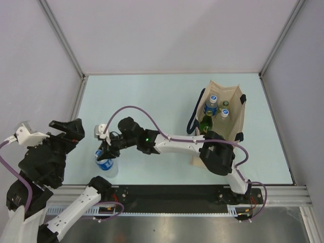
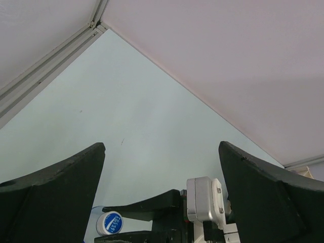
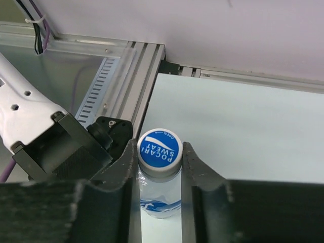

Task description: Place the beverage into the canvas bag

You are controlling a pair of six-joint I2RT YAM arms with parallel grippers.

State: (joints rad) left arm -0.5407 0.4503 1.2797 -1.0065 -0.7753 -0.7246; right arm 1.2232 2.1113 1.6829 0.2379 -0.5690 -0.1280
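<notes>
The beverage is a clear Pocari Sweat bottle with a blue cap (image 1: 105, 163). It stands upright near the front left of the table. My right gripper (image 1: 105, 151) reaches across to it, and in the right wrist view its fingers (image 3: 126, 167) press both sides of the cap and neck (image 3: 160, 148). The beige canvas bag (image 1: 238, 104) with navy handles stands open at the right, with several bottles inside. My left gripper (image 1: 68, 127) is open and empty, left of the bottle. The cap also shows in the left wrist view (image 2: 110, 223).
The metal rail (image 1: 177, 195) with the arm bases runs along the near edge, close to the bottle. White walls (image 1: 172, 35) and frame posts enclose the pale table. My right arm (image 1: 177, 144) stretches between the bag and the bottle.
</notes>
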